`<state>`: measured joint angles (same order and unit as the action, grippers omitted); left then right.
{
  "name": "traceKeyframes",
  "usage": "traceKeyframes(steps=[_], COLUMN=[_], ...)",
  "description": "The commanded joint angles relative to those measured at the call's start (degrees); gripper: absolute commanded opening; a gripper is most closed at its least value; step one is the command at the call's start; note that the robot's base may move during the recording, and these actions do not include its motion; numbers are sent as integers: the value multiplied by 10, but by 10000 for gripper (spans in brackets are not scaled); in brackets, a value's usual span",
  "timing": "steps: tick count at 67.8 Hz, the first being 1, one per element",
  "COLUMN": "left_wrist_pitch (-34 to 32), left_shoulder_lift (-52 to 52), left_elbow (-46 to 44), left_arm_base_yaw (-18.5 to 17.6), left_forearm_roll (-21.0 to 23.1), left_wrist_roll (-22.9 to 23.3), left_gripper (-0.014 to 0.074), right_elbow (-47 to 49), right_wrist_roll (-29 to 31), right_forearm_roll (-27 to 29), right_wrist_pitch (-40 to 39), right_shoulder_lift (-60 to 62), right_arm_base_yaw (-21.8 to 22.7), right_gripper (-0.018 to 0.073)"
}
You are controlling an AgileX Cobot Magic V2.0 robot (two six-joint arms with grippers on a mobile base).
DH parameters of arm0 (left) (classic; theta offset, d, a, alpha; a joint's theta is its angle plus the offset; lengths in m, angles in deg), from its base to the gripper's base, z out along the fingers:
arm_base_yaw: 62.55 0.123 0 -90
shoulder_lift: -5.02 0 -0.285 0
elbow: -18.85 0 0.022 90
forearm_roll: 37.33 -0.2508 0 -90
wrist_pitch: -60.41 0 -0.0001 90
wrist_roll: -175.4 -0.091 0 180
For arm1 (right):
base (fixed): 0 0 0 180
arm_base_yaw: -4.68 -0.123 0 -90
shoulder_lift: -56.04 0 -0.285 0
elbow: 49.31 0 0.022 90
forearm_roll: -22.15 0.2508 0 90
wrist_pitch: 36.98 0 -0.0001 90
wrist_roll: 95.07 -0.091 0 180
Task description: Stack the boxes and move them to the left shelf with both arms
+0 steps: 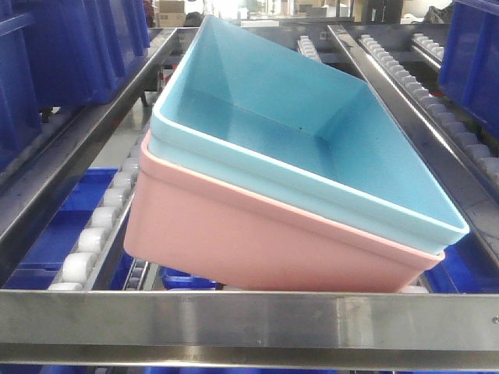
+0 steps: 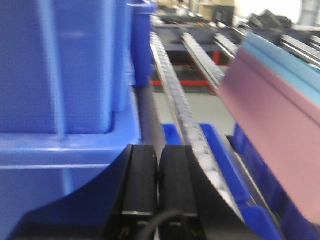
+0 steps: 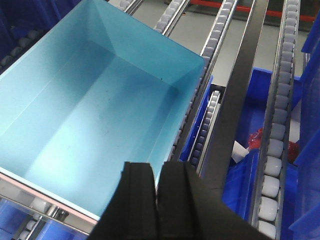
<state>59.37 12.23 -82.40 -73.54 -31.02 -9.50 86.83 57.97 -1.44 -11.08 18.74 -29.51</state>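
The light blue box (image 1: 312, 132) sits nested inside the salmon-pink box (image 1: 257, 234). The pair rests askew on the left shelf, whose white rollers (image 1: 93, 234) run along grey rails. The left wrist view has the stack's pink wall (image 2: 280, 130) off to the right, well apart from my left gripper (image 2: 158, 150), which is shut and empty. In the right wrist view, my right gripper (image 3: 156, 167) is shut with nothing in it. It hovers back in front of the boxes. No gripper shows in the front view.
Dark blue storage bins (image 1: 62, 47) stand on the lane to the left, close beside my left gripper (image 2: 65, 65). A steel cross bar (image 1: 249, 315) fronts the rack. Further roller lanes (image 3: 280, 100) lie to the right, and a lower blue bin (image 3: 255, 165) sits beneath them.
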Motion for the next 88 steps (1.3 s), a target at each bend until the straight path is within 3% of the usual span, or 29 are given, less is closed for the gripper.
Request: traceKeyframes(steps=[1,14,78,82,88], left_wrist_pitch=[-129,-91,-91,-91,-91], left_shoulder_lift=[-9,-9,-9,-9,-9], left_elbow=[23,19,19,19,19], left_arm_base_yaw=[11,13,13,13,13], left_forearm_roll=[-1,-1,0,0,0], left_wrist_roll=[-2,-2,-2,-2,-2], left_gripper=[-3,-4,-4,-4,-3], right_elbow=[16,16,7,2,-22], right_wrist_roll=[1,1,1,31,143], right_forearm_roll=[-19,-19,-5,19,97], right_wrist_pitch=[-42,-39,-38,-37,-45], right_shoulder_lift=[-1,-1,1,1,2], right_arm_base_yaw=[-1,-1,-1,3,41], right_gripper=[55,55,55,55,55])
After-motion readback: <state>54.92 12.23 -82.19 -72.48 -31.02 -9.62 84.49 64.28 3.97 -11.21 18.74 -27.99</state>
